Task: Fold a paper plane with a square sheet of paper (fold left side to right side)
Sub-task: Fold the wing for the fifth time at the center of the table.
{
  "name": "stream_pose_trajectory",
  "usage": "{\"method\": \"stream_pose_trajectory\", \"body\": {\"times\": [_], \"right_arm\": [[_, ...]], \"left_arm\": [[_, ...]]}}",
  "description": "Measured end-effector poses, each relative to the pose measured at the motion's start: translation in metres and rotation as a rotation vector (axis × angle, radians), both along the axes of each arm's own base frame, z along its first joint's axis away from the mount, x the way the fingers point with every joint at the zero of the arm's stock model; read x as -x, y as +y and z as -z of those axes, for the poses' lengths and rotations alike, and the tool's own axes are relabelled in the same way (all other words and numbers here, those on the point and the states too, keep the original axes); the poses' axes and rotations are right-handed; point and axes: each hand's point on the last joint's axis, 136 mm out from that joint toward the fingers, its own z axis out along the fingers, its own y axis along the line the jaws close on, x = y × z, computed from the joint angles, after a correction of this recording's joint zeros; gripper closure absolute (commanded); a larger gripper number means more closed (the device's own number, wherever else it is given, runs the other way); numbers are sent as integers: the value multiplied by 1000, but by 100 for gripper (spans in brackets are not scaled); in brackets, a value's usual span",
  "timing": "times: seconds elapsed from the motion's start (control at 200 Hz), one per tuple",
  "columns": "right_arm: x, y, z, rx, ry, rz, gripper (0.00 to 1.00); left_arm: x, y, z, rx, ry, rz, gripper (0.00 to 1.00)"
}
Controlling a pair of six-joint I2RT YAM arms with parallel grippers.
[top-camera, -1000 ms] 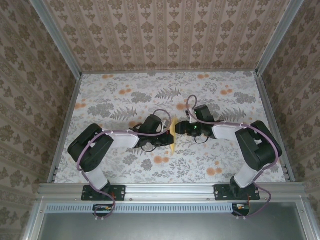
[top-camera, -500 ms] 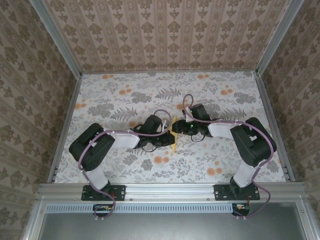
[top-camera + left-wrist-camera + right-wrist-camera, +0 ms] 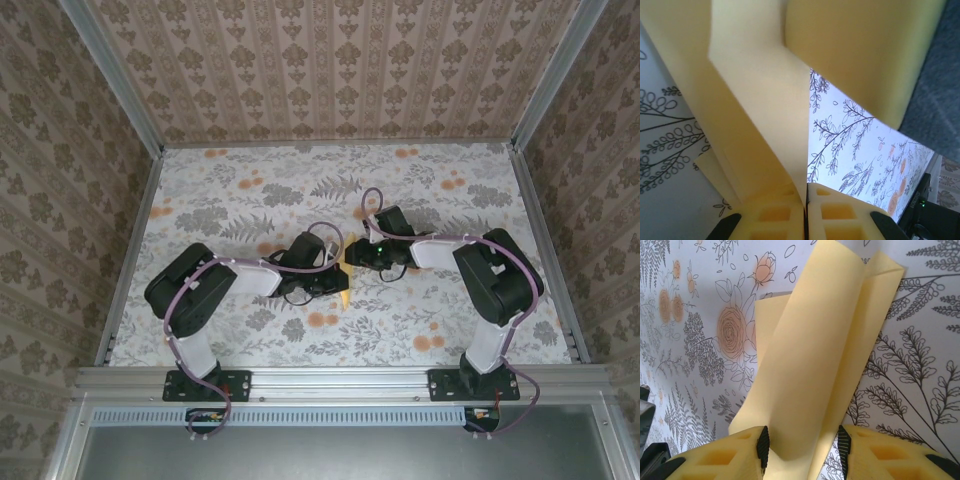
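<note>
Jaws of the right gripper (image 3: 352, 256) stand narrower than a second ago but still apart, straddling the yellow sheet of paper (image 3: 815, 365); that arm's elbow has swung inward. The left gripper (image 3: 805, 200) has its pads pressed together, pinching the sheet's edge. The creased sheet rises from the floral cloth (image 3: 250, 180) at mid-table, between both wrists.

Yellow paper (image 3: 343, 292), a narrow sliver at mid-bench (image 3: 250, 190), lies between left gripper (image 3: 335, 278) and right gripper (image 3: 352, 256).
</note>
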Motion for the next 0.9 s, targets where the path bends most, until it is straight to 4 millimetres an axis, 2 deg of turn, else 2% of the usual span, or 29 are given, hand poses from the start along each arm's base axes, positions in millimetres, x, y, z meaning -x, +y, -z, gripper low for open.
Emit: {"method": "stream_pose_trajectory", "body": {"times": [0.63, 0.9], "right_arm": [[-1, 0, 3, 27, 34, 4, 59], [-1, -1, 3, 29, 36, 5, 59]], "left_arm": [[-2, 1, 0, 4, 2, -7, 75], [-4, 11, -12, 29, -7, -23, 57]]}}
